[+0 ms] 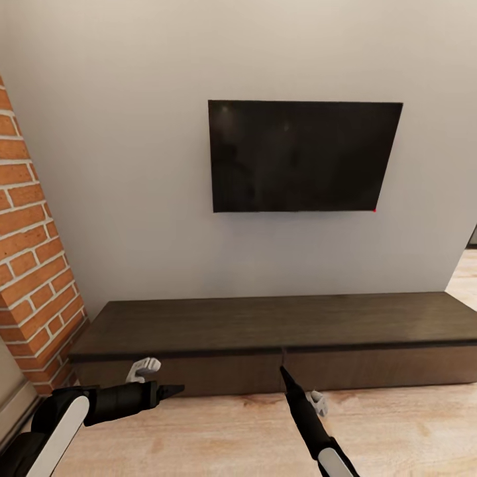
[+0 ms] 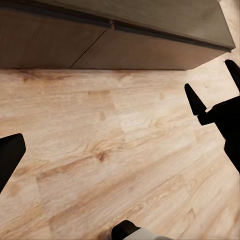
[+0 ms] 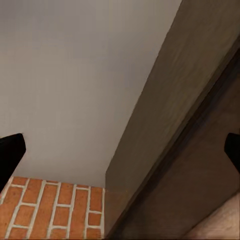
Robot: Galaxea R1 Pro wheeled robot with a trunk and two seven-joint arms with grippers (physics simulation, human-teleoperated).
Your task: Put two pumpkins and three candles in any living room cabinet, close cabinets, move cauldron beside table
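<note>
The long low dark-brown cabinet (image 1: 265, 323) stands against the grey wall, its two drawer fronts shut and meeting at a seam near the middle. My left gripper (image 1: 169, 389) hovers low over the floor before the left drawer front, pointing right, fingers spread and empty. My right gripper (image 1: 285, 375) points at the seam, close to the cabinet front, open and empty. In the left wrist view the cabinet front (image 2: 50, 45) runs above bare floor, with the right gripper (image 2: 212, 87) beside it. The right wrist view looks along the cabinet (image 3: 200, 100) toward the brick. Pumpkins, candles, cauldron and table are out of view.
A dark TV (image 1: 301, 156) hangs on the wall above the cabinet. A red brick wall (image 1: 33, 265) closes the left side. Light wood floor (image 1: 218, 430) spreads in front and runs past the cabinet's right end.
</note>
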